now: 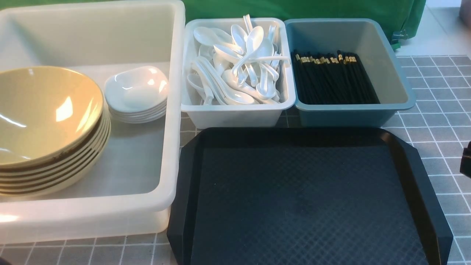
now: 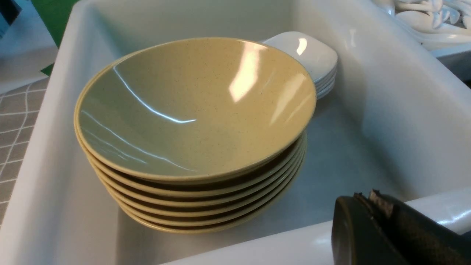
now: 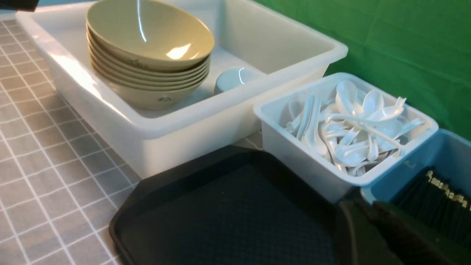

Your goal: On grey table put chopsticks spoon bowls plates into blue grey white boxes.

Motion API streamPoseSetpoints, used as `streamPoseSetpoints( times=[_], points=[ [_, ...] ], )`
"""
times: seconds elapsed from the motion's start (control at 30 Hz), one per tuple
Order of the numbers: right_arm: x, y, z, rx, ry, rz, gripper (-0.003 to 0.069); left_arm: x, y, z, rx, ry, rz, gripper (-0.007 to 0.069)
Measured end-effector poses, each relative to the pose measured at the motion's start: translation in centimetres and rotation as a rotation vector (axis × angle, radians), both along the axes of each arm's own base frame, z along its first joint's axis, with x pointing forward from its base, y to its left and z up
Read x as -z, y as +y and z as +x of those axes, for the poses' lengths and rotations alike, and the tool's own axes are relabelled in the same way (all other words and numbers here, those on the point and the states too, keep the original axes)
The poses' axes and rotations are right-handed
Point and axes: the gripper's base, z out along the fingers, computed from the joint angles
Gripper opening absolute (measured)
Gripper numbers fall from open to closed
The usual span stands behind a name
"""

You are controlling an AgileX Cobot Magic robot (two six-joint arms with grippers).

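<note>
bowls (image 1: pixel 44 110) olive-yellow | plates (image 1: pixel 136 90) white | tray (image 1: pixel 305 198) black, diamond-textured

A: How does the left gripper (image 2: pixel 368 200) look?

B: It shows in its wrist view as two dark fingers pressed together, with a worn pale pad at the tip.

A: And the right gripper (image 3: pixel 368 208)?

B: Much the same in its own wrist view: dark fingers, but slightly open. In the front view, only a dark sliver of the right arm (image 1: pixel 466 162) shows at the right edge.

Black textured tray (image 1: pixel 305 198) in front, green cloth backdrop (image 1: pixel 294 9) behind.
</note>
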Motion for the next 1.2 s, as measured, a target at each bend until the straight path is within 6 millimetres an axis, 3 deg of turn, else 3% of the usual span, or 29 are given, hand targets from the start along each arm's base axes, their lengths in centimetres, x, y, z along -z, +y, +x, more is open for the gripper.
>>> streamPoseSetpoints(
  times=[0.6, 0.7, 0.87, 0.97, 1.2],
  points=[
    [0.0, -0.2, -0.2, 0.001, -0.01, 0.006, 0.0097, 0.0, 0.0, 0.0, 0.0, 0.001, 0.0, -0.001],
    [0.4, -0.6, -0.6, 0.018, -0.054, 0.029, 0.0069, 0.0, 0.0, 0.0, 0.0, 0.002, 0.0, -0.001],
    [3.4, -2.4, -0.5, 0.225, -0.201, 0.239, 0.0032, 0.0, 0.0, 0.0, 0.0, 0.003, 0.0, -0.001],
    [7.5, -3.9, -0.3, 0.423, -0.182, 0.353, 0.0031, 0.0, 0.0, 0.0, 0.0, 0.003, 0.0, -0.001],
    [14.2, -6.0, -1.2, 0.732, -0.118, 0.36, 0.0031, 0.0, 0.0, 0.0, 0.0, 0.003, 0.0, -0.001]
  ],
)
